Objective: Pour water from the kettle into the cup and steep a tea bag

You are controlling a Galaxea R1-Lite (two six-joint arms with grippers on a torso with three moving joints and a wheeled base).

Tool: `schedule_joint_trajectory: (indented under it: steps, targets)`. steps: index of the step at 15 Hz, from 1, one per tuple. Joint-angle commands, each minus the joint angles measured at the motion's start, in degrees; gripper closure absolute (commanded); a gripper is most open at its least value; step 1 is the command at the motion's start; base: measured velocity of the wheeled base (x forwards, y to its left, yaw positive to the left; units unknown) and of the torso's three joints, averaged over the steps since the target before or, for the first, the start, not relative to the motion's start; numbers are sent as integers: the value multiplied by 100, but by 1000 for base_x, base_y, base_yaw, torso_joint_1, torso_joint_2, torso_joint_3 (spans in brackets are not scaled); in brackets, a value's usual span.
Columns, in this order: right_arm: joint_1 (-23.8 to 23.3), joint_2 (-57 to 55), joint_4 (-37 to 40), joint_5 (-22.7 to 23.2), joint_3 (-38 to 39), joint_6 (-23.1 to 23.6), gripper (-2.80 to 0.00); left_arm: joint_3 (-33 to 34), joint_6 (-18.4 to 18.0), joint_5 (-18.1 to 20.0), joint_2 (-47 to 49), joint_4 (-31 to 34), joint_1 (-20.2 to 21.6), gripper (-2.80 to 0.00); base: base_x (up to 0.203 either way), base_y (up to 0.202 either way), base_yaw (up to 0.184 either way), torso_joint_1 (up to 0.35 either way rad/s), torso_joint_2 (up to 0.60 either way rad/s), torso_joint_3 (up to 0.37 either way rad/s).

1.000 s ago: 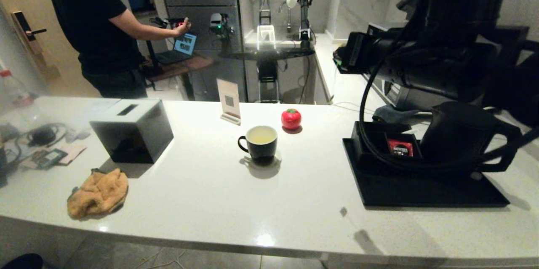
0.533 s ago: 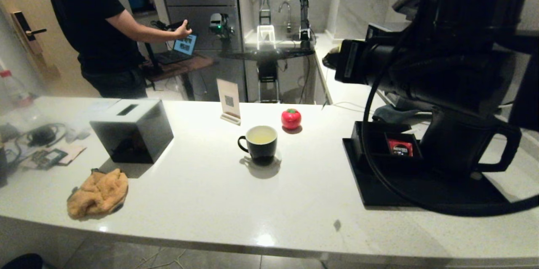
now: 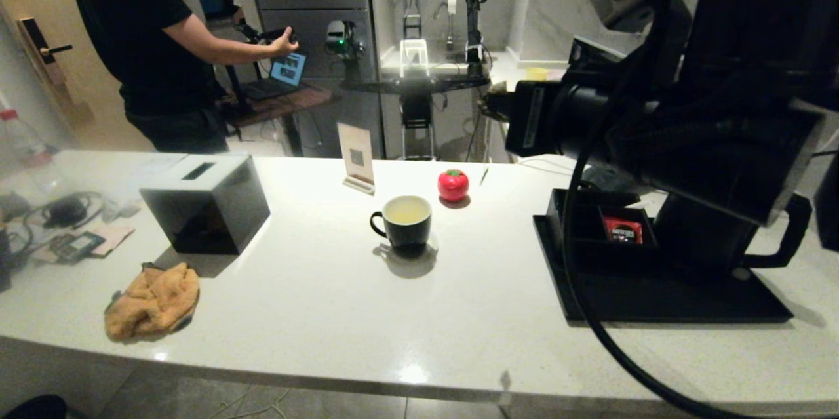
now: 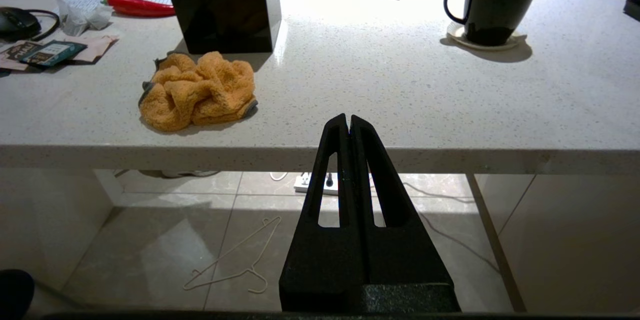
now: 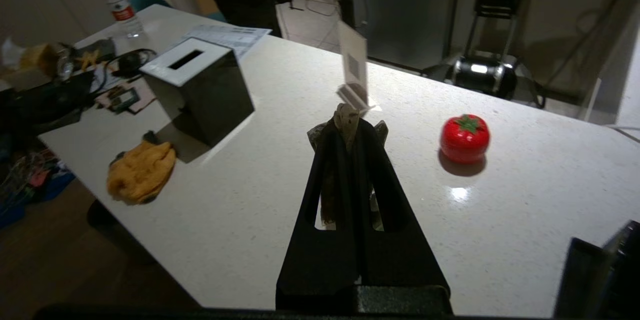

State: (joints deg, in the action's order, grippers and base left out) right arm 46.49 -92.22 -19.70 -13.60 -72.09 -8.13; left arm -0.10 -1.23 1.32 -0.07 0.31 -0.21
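The black cup (image 3: 406,219) stands mid-table on a pale coaster, holding pale yellowish water (image 3: 406,210); it also shows in the left wrist view as the cup (image 4: 492,2). The black kettle (image 3: 695,242) stands on the black tray (image 3: 655,298) at the right, mostly hidden behind my right arm. My right gripper (image 3: 491,104) hangs high above the table, right of the cup, and is shut on a brownish tea bag (image 5: 345,119). My left gripper (image 4: 348,122) is shut and empty, low in front of the table's front edge.
A red tomato-shaped object (image 3: 453,184) and a card stand (image 3: 356,157) sit behind the cup. A black tissue box (image 3: 206,202) and an orange cloth (image 3: 154,301) lie at the left. A compartment box with a red packet (image 3: 623,230) sits on the tray. A person stands at the back left.
My right arm has swung left from over the tray, toward the tomato and cup. The kettle's handle now shows below the arm. The cup has not moved.
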Motion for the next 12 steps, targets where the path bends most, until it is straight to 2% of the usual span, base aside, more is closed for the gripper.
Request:
schedule_joint_trajectory:
  steps: [1, 6, 11, 12]
  targets:
    - [205, 0, -131, 10, 113, 42, 0, 1, 0, 0, 7, 5, -4, 0, 0, 0, 0, 0, 0, 0]
    - [810, -93, -247, 86, 198, 166, 0, 1, -5, 0, 7, 5, 0, 0, 0, 0, 0, 0, 0, 0]
    - [1083, -272, -360, 86, 220, 295, 0, -52, 53, 14, 7, 180, 3, 0, 0, 0, 0, 0, 0, 0]
    - [1127, -305, -360, 86, 221, 295, 0, -52, 53, 9, 7, 180, -3, -280, 0, 0, 0, 0, 0, 0]
